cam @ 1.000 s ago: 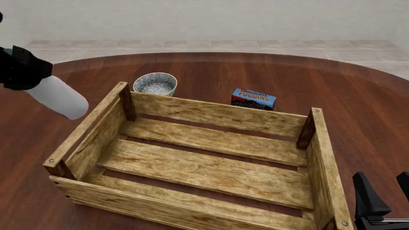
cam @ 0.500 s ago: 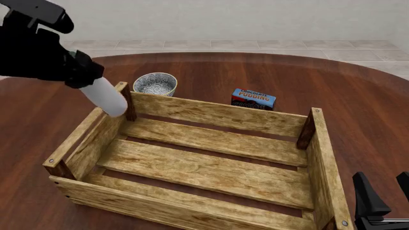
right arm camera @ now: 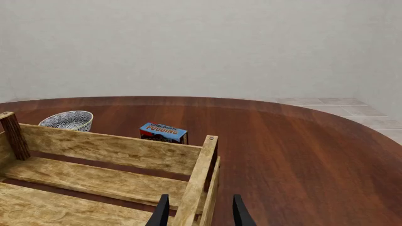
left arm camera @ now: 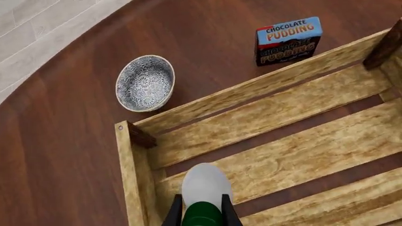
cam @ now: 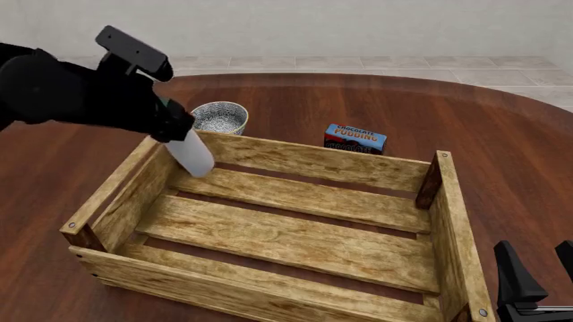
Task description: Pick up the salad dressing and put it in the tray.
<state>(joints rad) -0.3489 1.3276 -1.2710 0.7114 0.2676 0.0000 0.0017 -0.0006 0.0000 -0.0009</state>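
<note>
Over by the left edge of the table the left gripper [cam: 168,125] hangs above the far-left corner of the tray [cam: 296,159], its fingers clamped on the green end of the salad dressing [cam: 192,154]. The bottle is off the wood, tilted, its rounded white end pointing down inside the tray just beside the far-left corner post and clear of the floor slats. From the left wrist camera the bottle [left arm camera: 206,186] shows end on, pinched between the two dark fingers [left arm camera: 172,214], with the tray's slats [left arm camera: 295,141] beneath it. Just beyond the tray's far-left corner, toward the far edge of the table, stands a white speckled bowl [cam: 217,117], apart from the crate wall. Further along, behind the middle of the far wall, a blue chocolate pudding box [cam: 355,138] lies on the table [cam: 501,154], close to the wall though I cannot tell whether it touches. At the near-right corner the right gripper [cam: 537,285] sits low beside the tray's right wall, fingers spread and holding nothing; through its own camera the open fingers [right arm camera: 162,212] straddle the top of that wall [right arm camera: 199,175].
</note>
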